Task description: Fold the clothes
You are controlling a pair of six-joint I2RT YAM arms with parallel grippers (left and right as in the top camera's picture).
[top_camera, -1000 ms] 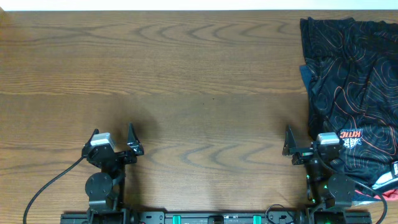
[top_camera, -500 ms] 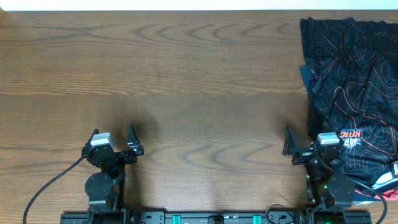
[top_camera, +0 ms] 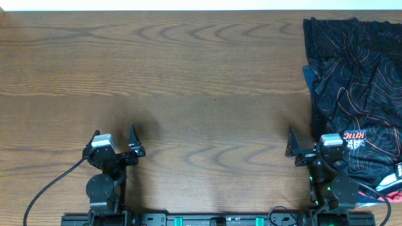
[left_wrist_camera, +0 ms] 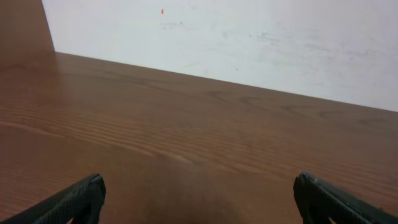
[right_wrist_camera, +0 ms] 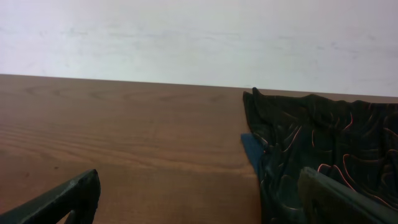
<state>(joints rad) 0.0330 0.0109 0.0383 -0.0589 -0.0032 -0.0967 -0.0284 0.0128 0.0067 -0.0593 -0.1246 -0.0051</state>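
The black jersey (top_camera: pixel 358 94) with orange and white contour lines lies bunched at the table's right edge, its chest logo near the front. It also shows in the right wrist view (right_wrist_camera: pixel 317 143). My right gripper (top_camera: pixel 306 150) is open and empty at the front, its right finger beside the jersey's front edge; it also shows in the right wrist view (right_wrist_camera: pixel 199 199). My left gripper (top_camera: pixel 114 145) is open and empty at the front left, far from the jersey; it also shows in the left wrist view (left_wrist_camera: pixel 199 199).
A plain navy-blue garment (top_camera: pixel 306 74) peeks out under the jersey's left edge, also in the right wrist view (right_wrist_camera: pixel 250 149). A coral-red garment (top_camera: pixel 394 197) shows at the front right corner. The wooden table (top_camera: pixel 188 81) spreads left of the pile. A white wall (left_wrist_camera: pixel 249 37) stands behind.
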